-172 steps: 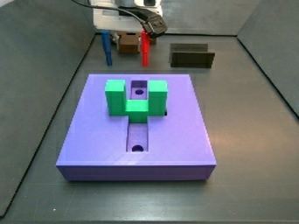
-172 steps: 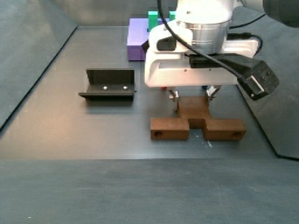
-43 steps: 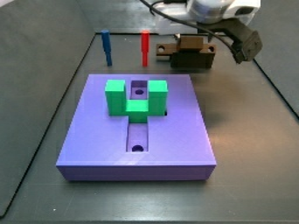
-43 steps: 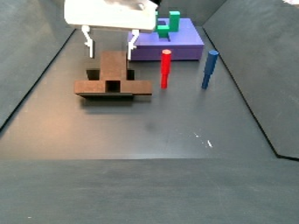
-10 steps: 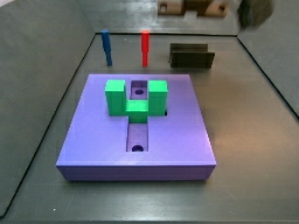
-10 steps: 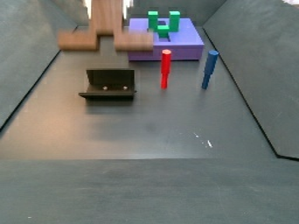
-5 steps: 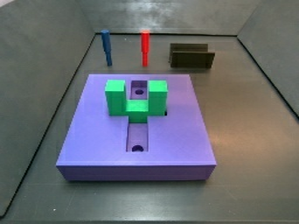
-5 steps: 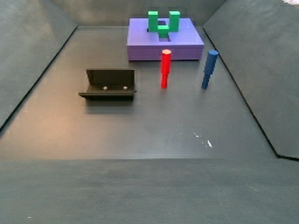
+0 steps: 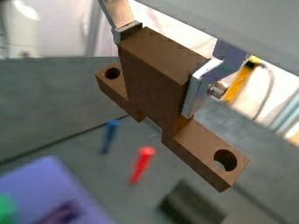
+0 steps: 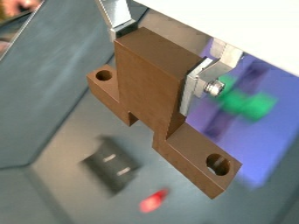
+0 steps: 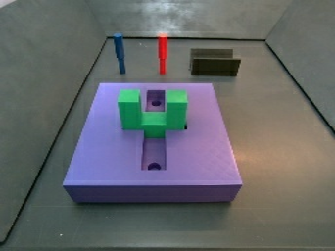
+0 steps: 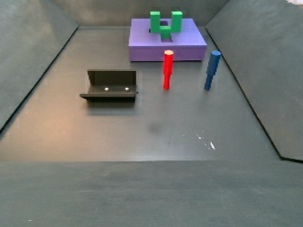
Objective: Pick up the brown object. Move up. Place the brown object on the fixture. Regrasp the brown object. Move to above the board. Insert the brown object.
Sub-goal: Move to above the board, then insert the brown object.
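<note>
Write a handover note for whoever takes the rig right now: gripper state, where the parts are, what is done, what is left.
Gripper: out of both side views, raised above the scene; both wrist views show it shut on the brown object, silver fingers clamping its upright block.
Brown object: held in the air, crossbar with a hole at each end hanging below the fingers.
Fixture: holds nothing, on the floor beside the red peg and blue peg.
Board: purple, green U-shaped block on it, slot in front unfilled.
Done: the grasp and lift.
Left: whether this is the regrasp cannot be told from these views; then move above the board and insert.
</note>
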